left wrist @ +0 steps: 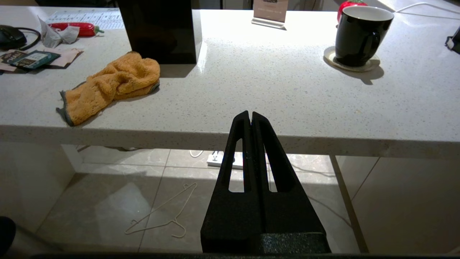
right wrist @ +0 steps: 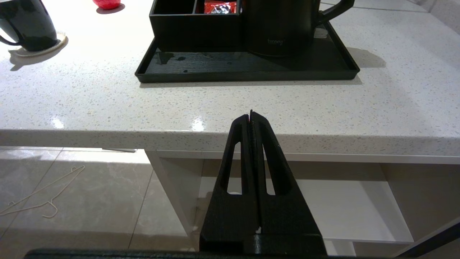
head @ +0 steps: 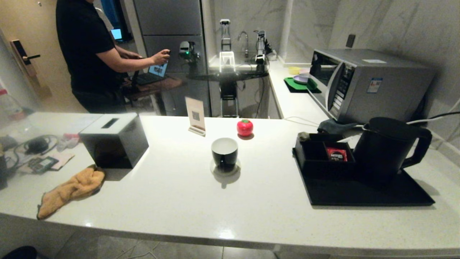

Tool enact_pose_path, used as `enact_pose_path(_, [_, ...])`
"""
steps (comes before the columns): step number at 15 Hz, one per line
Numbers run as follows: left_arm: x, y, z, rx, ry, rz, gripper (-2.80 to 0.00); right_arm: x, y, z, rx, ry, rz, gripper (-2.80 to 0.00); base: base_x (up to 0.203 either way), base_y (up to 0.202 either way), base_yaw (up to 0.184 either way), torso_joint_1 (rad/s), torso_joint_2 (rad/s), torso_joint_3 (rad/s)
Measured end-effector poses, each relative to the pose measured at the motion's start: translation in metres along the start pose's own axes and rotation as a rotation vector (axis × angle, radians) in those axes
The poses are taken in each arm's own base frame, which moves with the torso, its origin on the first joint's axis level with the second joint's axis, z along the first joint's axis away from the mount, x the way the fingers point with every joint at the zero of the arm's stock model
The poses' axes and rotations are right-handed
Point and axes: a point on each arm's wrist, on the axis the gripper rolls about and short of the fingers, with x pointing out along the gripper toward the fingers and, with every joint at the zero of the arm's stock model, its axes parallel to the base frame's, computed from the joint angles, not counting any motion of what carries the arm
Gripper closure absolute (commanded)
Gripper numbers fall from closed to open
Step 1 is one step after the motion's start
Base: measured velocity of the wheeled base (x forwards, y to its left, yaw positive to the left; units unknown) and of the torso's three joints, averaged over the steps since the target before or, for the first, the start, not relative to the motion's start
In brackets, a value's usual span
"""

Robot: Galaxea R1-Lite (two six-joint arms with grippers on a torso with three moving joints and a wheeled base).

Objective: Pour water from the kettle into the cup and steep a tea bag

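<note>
Both arms are held higher than the table top, just off its near edge, left end effector (left wrist: 250, 114) and right end effector (right wrist: 251, 113) clenched on nothing. The cup (head: 224, 153) stands mid-table on a coaster; the kettle (head: 386, 149) sits at its 3 o'clock on a black tray (head: 359, 196), beside the compartment box (head: 323, 155). Likely risks: a loose grip on the loop handle letting the kettle swing, or its spout overshooting the small cup
</note>
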Motion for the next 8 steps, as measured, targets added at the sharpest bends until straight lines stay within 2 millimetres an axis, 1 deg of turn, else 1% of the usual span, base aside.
enact_pose_path(5, [0.0, 0.0, 0.0, 0.0, 0.0, 0.0, 0.0, 0.0003, 0.0, 0.0001, -0.004, -0.007, 0.001, 0.0, 0.0, 0.0, 0.0, 0.0, 0.0, 0.0])
enact_pose_path(8, [0.0, 0.0, 0.0001, 0.0, -0.001, 0.0, 0.0, 0.0028, 0.0001, 0.0011, -0.005, -0.064, 0.002, 0.0, 0.0, 0.0, 0.0, 0.0, 0.0, 0.0])
